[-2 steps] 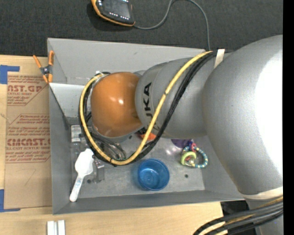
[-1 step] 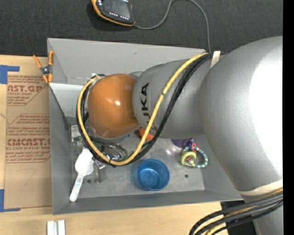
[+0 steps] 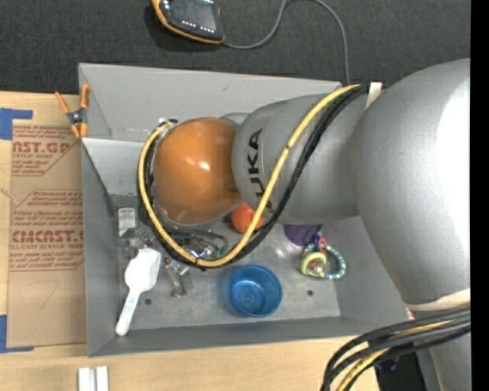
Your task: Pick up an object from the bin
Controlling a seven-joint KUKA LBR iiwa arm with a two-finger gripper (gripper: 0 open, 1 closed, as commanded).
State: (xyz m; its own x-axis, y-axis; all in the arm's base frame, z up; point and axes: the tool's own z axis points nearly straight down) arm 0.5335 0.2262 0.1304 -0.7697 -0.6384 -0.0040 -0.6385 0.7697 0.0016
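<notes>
A light wooden desk [image 3: 229, 366] runs along the bottom of the view. Across the top lies a dark, near-black surface [image 3: 76, 30], where a black-and-orange device [image 3: 189, 17] rests, its thin grey cable [image 3: 344, 53] trailing rightward under even light

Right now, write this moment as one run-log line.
arm: over left of bin | gripper: down beside white scoop | nearby: blue bowl, orange ball
</notes>
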